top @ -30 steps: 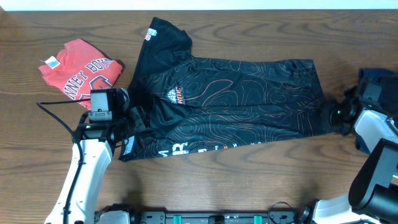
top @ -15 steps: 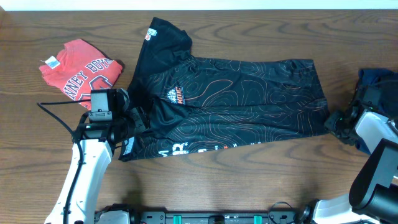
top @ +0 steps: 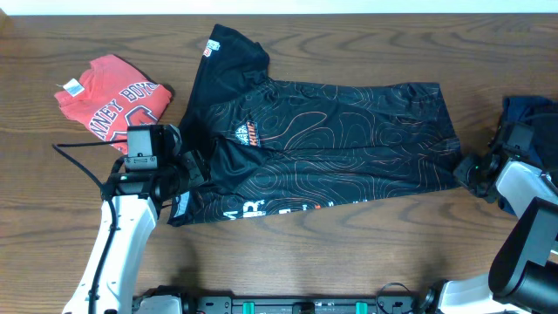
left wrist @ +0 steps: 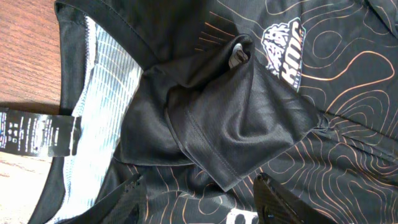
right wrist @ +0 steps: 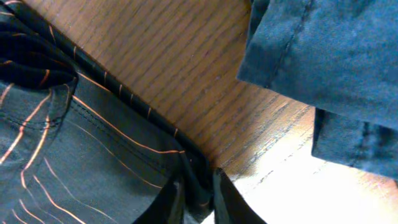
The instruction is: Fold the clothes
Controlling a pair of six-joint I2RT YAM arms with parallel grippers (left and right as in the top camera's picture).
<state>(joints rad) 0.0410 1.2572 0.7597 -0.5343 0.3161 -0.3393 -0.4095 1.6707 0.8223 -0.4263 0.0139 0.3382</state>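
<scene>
Noted the left gripper [left wrist: 198, 186] nearest, at the front left, fingers held well apart above the collar end of the black T-shirt [top: 349, 131], gripping nothing. Saw under it a bunched sleeve [left wrist: 230, 118] folded over the chest beside the crest [left wrist: 283, 53], with a black printed tag [left wrist: 37, 134] by the pale inner neckband. Found the right gripper [right wrist: 199, 193] at the front right, fingers drawn close, pinching the shirt's hem at its corner. Logged the black shirt spread flat in the middle of the table [top: 349, 253], collar to the left, hem to the right, white lettering along the near edge. Marked a dark navy T-shirt [right wrist: 336, 56] just beyond the right gripper, apart from the hem, bare wood between. Spotted the red T-shirt [top: 113, 100] farther back on the left, folded, white lettering up, near the black shirt's upper sleeve but not touching.
</scene>
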